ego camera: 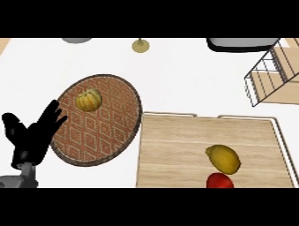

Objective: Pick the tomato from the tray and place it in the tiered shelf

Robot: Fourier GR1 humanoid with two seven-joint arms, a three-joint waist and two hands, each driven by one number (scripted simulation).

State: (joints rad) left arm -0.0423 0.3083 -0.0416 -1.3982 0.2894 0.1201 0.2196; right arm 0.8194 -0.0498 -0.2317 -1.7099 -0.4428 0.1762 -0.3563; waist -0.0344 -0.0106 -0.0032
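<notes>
Although the counter (191, 75) carries all that is needed, nothing looks done yet: the wooden tray (177, 141) sits lower right, the tiered shelf (278, 86) upper right, the left robot hand (31, 137) rests open, holding nothing, and the tomato (220, 181) lies untouched at the tray's near edge.

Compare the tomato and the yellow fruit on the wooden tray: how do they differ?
The tomato is red; the yellow fruit is dull yellow. The yellow fruit shows whole, an oval lying at a slant; the tomato is cut off by the view's lower edge. The tomato lies nearer the robot than the yellow fruit. Both rest on the wooden tray, close together, and nothing holds either.
</notes>
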